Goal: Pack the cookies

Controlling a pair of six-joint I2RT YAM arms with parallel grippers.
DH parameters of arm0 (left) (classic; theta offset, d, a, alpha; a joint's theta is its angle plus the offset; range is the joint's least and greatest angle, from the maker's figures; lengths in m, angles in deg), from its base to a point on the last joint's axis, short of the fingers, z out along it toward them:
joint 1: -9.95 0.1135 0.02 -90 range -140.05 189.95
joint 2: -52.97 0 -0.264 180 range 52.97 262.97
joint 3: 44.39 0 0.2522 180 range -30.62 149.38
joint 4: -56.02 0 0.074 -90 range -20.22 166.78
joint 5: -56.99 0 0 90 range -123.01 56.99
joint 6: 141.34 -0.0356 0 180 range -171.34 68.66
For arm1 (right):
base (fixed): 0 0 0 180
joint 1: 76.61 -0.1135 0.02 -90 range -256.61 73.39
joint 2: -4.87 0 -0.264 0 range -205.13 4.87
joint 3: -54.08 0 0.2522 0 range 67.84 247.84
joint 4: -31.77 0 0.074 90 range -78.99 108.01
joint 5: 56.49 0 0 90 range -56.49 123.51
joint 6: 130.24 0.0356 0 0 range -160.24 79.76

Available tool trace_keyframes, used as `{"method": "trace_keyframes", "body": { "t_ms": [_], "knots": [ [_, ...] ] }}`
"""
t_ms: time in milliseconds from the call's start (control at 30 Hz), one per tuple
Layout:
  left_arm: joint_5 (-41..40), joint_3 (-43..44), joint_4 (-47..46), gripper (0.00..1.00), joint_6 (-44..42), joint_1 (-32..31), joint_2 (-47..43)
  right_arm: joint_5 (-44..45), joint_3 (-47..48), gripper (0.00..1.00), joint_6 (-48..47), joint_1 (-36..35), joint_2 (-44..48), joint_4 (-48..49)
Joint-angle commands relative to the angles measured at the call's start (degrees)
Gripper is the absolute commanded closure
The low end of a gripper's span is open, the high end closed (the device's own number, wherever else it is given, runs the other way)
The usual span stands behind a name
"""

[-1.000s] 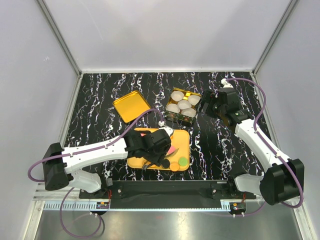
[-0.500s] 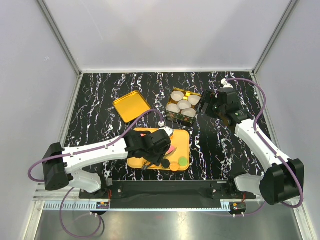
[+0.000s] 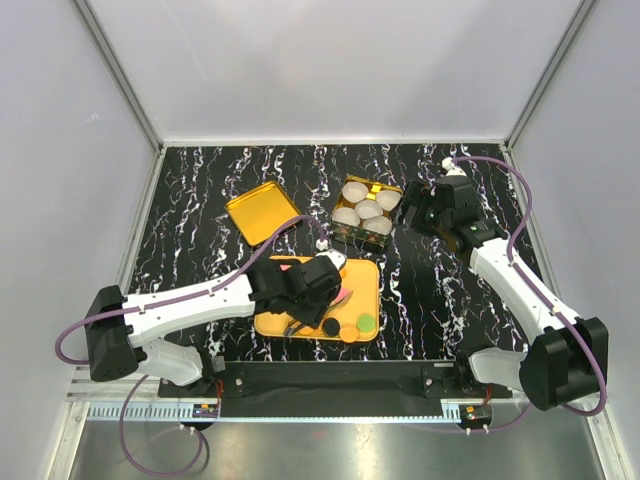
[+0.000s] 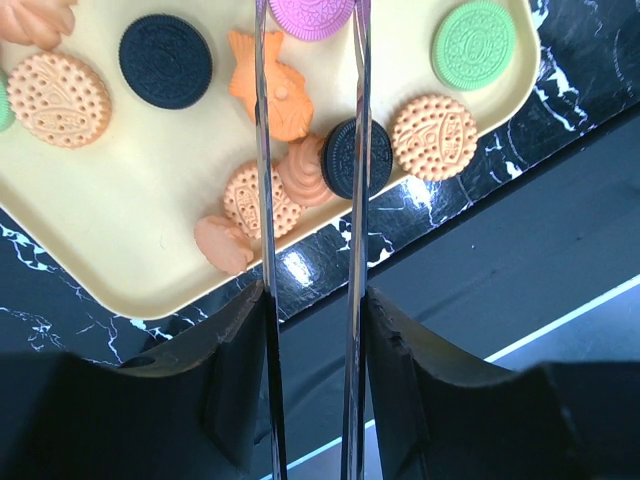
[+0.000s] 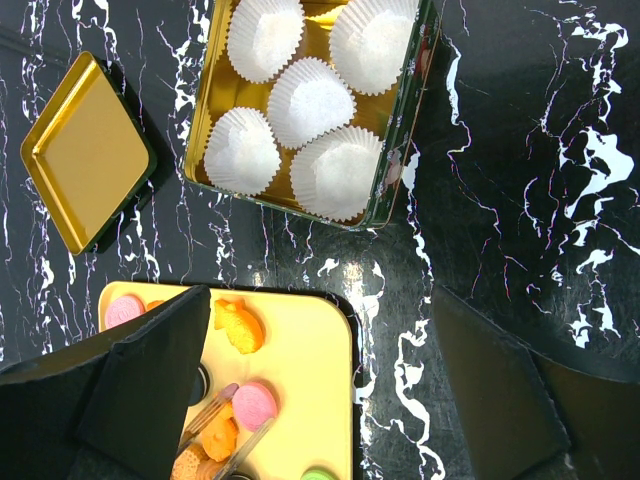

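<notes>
Cookies (image 3: pixel 367 322) all on the tray (image 3: pixel 366 276), none packed yet

From above, we see the left hand (image 3: pixel 338 296) has barely shifted. Its wrist shows narrow fingers flanking the pink cookie (image 4: pixel 311 15); we cannot tell if they grip. The right wrist shows the right hand (image 5: pixel 320 292) wide near the tin (image 5: pixel 398 165).

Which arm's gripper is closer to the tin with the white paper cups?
Right. The right gripper hovers just beside the tin; the left gripper is over the yellow tray, farther off.
</notes>
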Motion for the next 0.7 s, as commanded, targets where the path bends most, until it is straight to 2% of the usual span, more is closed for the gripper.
{"method": "trace_keyframes", "body": {
  "t_ms": [0,367,567,667],
  "knots": [
    [-1.6,4.1,-0.1,0.56,-1.2,0.4,-2.1,1.2,0.3,0.0,-1.1,-0.3,0.7,0.5],
    [-2.8,6.9,1.2,0.56,-3.2,3.3,-3.9,1.6,0.8,0.0,-1.0,-0.3,1.1,0.5],
    [-1.2,13.1,0.4,0.56,-8.4,10.6,-2.1,1.9,1.0,0.0,-0.8,-0.3,1.8,0.4],
    [0.0,19.4,-0.8,0.56,-11.7,14.9,1.0,1.9,1.7,0.0,-0.5,-0.3,2.1,-0.3]
  ]
}}
